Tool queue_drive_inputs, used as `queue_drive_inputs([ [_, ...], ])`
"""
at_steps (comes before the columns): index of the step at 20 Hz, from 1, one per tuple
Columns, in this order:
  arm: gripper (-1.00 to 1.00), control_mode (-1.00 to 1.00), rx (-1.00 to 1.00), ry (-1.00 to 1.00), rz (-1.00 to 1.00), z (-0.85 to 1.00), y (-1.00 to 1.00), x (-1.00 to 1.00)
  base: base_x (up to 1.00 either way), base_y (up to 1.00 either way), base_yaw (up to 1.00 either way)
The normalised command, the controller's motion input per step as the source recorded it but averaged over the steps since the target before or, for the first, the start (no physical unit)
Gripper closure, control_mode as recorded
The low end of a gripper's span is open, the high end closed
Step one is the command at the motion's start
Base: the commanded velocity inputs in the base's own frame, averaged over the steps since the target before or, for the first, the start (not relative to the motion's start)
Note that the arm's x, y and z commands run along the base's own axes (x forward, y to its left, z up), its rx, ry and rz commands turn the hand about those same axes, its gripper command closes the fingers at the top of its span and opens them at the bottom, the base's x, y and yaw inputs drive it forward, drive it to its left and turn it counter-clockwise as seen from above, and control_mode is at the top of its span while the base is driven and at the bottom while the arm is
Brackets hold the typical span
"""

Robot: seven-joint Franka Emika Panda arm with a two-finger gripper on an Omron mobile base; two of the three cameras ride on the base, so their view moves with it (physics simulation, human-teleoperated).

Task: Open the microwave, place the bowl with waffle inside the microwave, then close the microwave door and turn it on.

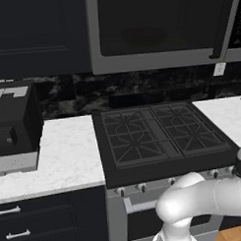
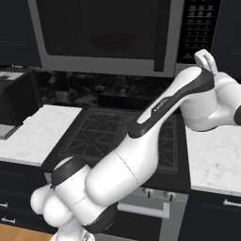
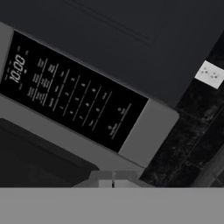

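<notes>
One microwave (image 1: 158, 30) spans the top of the left base view, mounted above a black stove (image 1: 162, 136) at centre. Its door (image 2: 103, 35) sits flush and closed, a dark glass window in a grey frame, with a dark bar handle (image 1: 222, 25) running down at the upper right. Behind the glass a dim rounded shape may be the bowl (image 1: 144, 37); it is too dark to be sure. The control strip (image 3: 70, 94) crosses the hand view diagonally from upper left toward centre, rows of small pale labels on black. The gripper (image 3: 113, 180), at the bottom centre of that view, has its tips pressed together, holding nothing, and points at the strip from just beside it. The panel is likely rigid and flat, so a light, square push with the closed tips on one button should serve. Pressing hard or at a slant risks slipping onto a neighbouring key.
</notes>
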Motion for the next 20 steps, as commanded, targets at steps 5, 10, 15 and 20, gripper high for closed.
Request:
queue_drive_inputs([
  [5, 1.00, -1.00, 0.00, 0.00, 0.00, -0.01, 0.00, 0.40, 0.00, 0.00, 0.00],
  [10, 1.00, -1.00, 0.00, 0.00, -0.02, 0.00, 0.00, 0.42, 0.00, 0.00, 0.00],
  [15, 1.00, -1.00, 0.00, 0.00, -0.04, 0.00, -0.07, 0.36, 0.00, 0.00, 0.00],
  [20, 1.00, -1.00, 0.00, 0.00, -0.02, 0.00, -0.04, 0.35, 0.00, 0.00, 0.00],
])
